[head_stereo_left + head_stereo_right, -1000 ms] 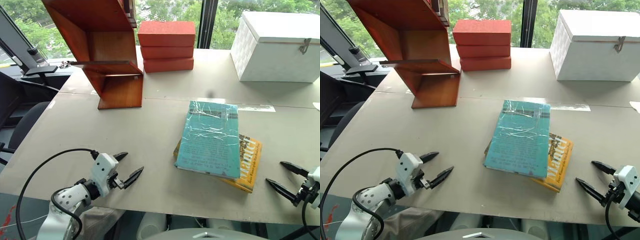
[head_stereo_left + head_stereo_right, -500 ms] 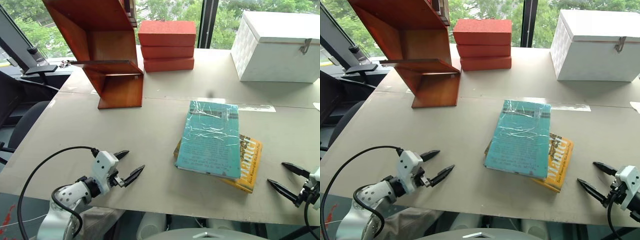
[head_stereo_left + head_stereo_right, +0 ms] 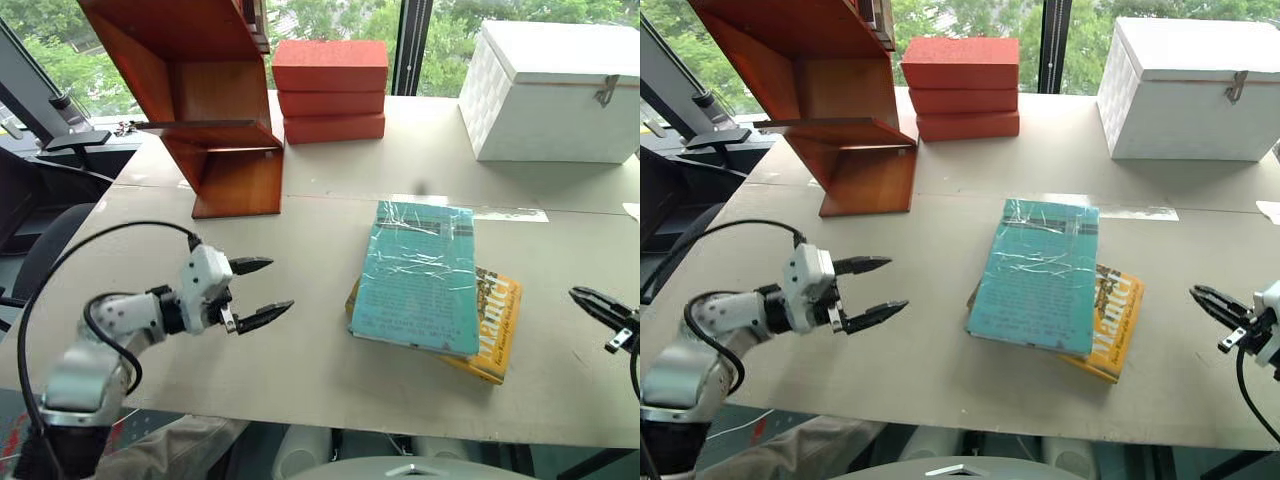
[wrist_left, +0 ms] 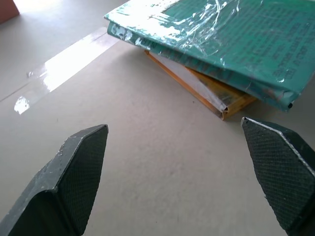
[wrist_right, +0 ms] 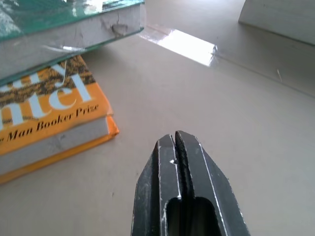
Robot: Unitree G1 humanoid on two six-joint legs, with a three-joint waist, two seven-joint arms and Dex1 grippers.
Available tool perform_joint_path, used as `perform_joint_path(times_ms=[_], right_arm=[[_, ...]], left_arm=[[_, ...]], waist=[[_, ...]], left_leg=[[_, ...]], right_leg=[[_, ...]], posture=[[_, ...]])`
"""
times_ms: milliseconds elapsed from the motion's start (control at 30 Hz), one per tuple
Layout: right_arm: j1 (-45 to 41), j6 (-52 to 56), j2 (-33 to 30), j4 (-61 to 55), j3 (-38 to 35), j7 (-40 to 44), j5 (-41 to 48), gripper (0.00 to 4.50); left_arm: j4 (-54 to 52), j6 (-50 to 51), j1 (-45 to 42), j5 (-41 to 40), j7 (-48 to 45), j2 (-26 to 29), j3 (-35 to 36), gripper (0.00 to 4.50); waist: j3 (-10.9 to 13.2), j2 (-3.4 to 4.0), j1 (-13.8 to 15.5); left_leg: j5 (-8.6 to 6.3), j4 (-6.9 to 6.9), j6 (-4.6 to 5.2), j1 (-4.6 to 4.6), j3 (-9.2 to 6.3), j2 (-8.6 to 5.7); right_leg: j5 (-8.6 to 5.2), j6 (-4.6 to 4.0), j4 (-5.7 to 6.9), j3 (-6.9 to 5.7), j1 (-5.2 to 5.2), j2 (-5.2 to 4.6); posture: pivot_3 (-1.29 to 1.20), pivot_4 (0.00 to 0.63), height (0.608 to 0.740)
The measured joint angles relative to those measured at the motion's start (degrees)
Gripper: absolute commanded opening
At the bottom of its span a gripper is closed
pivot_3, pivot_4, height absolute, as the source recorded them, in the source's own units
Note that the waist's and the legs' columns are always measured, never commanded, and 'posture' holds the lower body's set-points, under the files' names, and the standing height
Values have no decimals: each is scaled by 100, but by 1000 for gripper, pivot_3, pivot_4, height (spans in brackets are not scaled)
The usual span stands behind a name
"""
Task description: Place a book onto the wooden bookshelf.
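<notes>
The teal plastic-wrapped book (image 3: 418, 275) lies flat in the middle of the table, resting on a yellow-orange book (image 3: 497, 322). The wooden bookshelf (image 3: 205, 95) stands at the far left of the table, with its thin shelf board facing the table. My left gripper (image 3: 281, 284) hovers open over the table, left of the book and pointing toward it. In the left wrist view its fingers (image 4: 78, 167) frame bare table, with the two books beyond (image 4: 231, 39). My right gripper (image 3: 582, 297) is shut on nothing, hovering right of the books. In the right wrist view its closed tip (image 5: 175, 136) points past the yellow-orange book's corner (image 5: 49, 113).
A stack of orange-red boxes (image 3: 331, 92) stands at the back centre beside the bookshelf. A white chest (image 3: 550, 90) sits at the back right. A shiny tape strip (image 3: 510, 213) crosses the table behind the books. The table's front edge (image 3: 330, 415) runs just below both grippers.
Both grippers have risen from the table's front edge and moved forward over the table. The right gripper has gone from open to shut. The books have not moved.
</notes>
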Motion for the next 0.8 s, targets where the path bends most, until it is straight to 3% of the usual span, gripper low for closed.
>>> perform_joint_path(times_ms=[167, 433, 800], right_arm=[[-418, 458, 28, -448, 619, -53, -21, 19], [-580, 736, 131, -780, 1055, -16, -17, 19], [-633, 946, 221, -1247, 1605, 178, -23, 19]], left_arm=[[474, 275, -864, -303, -863, 220, -64, 4500], [663, 701, -1205, -513, -1789, 472, -185, 4500], [712, 520, -1277, -309, -2013, 564, -269, 4500]], waist=[[4, -1, 8], [11, -11, 7], [21, -24, 5]], left_leg=[[11, 6, -19, -28, -8, -6], [14, 44, -21, -93, -11, -10], [4, 83, -3, -94, -11, -6]], right_leg=[[13, 23, -4, -15, -14, 6], [16, 29, 17, -30, -66, 45], [18, 34, 36, -29, -64, 61]], posture=[[0, 150, 740], [0, 150, 740], [0, 150, 740]])
